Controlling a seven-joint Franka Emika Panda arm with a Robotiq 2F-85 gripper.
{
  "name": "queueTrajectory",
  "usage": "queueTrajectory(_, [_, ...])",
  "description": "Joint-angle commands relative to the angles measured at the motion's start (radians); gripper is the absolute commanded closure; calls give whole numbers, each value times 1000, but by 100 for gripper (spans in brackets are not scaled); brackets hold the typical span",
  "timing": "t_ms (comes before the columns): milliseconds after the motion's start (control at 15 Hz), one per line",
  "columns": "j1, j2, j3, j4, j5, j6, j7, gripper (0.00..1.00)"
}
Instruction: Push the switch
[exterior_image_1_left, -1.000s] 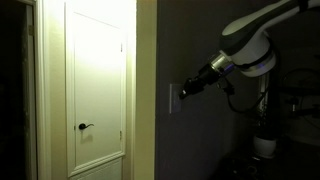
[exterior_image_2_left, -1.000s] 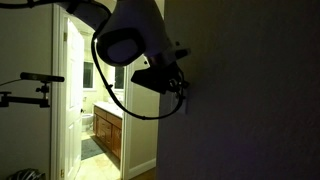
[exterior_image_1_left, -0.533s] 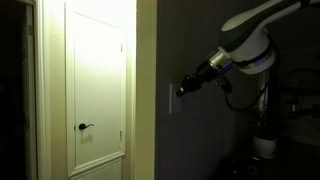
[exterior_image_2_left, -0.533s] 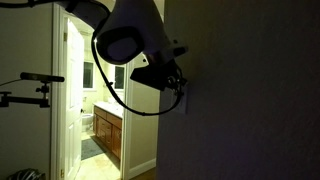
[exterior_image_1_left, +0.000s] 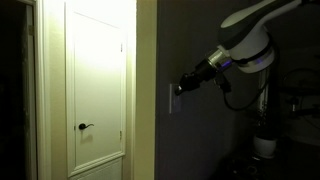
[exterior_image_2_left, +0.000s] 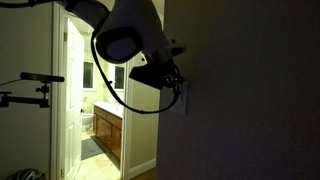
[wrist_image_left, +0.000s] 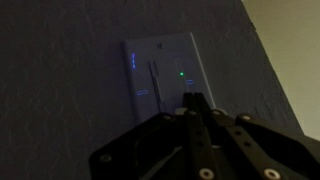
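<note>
With the gripper (wrist_image_left: 192, 103) pinched narrow and empty at the 5 o'clock corner of the switch (wrist_image_left: 165, 70) on the dark wall (wrist_image_left: 60, 90), I would nudge toward 10 o'clock, then press straight in, gently.

The dark wall (exterior_image_1_left: 200, 140) is blocking everything ahead of the gripper (wrist_image_left: 192, 101), whose pressed-together tips are sitting at the switch (wrist_image_left: 165, 70). Bare wall is surrounding the plate. The wall's corner (exterior_image_1_left: 157, 60) is standing just beside it, and the door (exterior_image_1_left: 97, 80) is standing well apart beyond. Open air is lying in front of the wall.
</note>
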Motion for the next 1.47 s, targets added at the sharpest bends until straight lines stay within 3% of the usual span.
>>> queueTrajectory(0, [-9, -27, -2, -31, -34, 14, 8, 94])
queueTrajectory(333, [-27, -32, -9, -58, -92, 17, 22, 94])
queueTrajectory(1400, [-13, 25, 0, 23, -4, 21, -11, 94])
